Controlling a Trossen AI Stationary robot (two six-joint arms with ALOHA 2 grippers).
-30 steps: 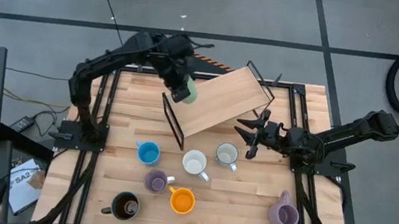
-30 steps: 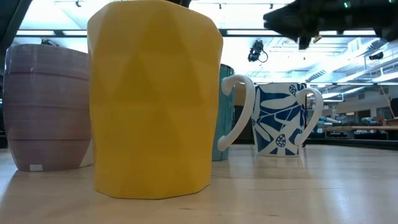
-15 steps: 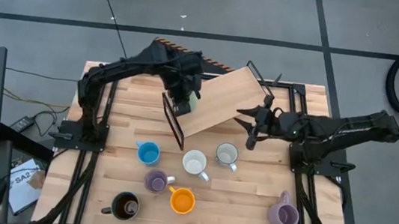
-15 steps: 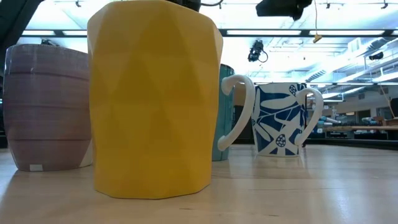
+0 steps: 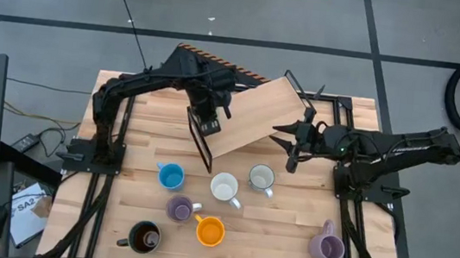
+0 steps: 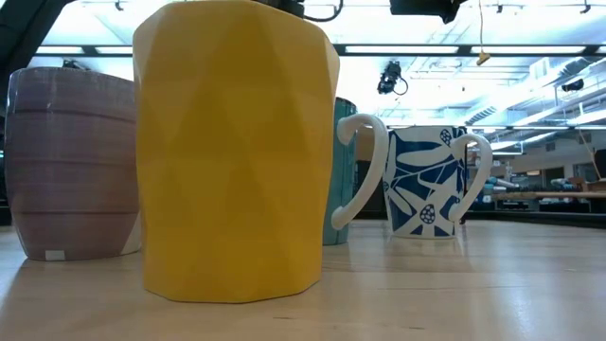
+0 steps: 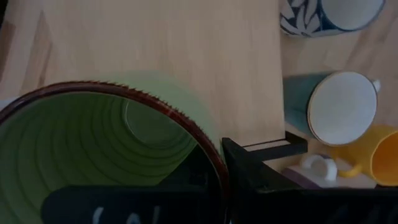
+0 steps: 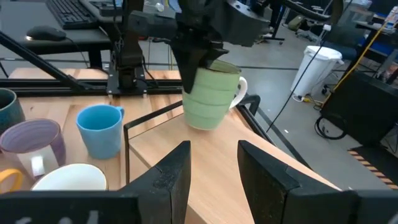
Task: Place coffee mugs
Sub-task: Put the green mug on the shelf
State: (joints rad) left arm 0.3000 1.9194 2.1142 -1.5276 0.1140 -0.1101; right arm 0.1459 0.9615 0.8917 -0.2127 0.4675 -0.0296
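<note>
Wooden shelf (image 5: 253, 114): left pincer (image 5: 211, 114) grips green mug (image 8: 211, 96) above it; right pincer (image 5: 291, 145) open beside.

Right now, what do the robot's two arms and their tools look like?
Both arms are dark, nearly black, built of jointed segments on black frame mounts at the table's edges. The left tool and right tool each end in two dark, flat-sided fingers. The left tool's finger carries faint white lettering. Black cables run along the arms.

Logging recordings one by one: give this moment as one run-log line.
left pincer: shut on ribbed green ceramic mug, above wooden shelf board | right pincer: open, empty, beside shelf | seven mugs on table
</note>
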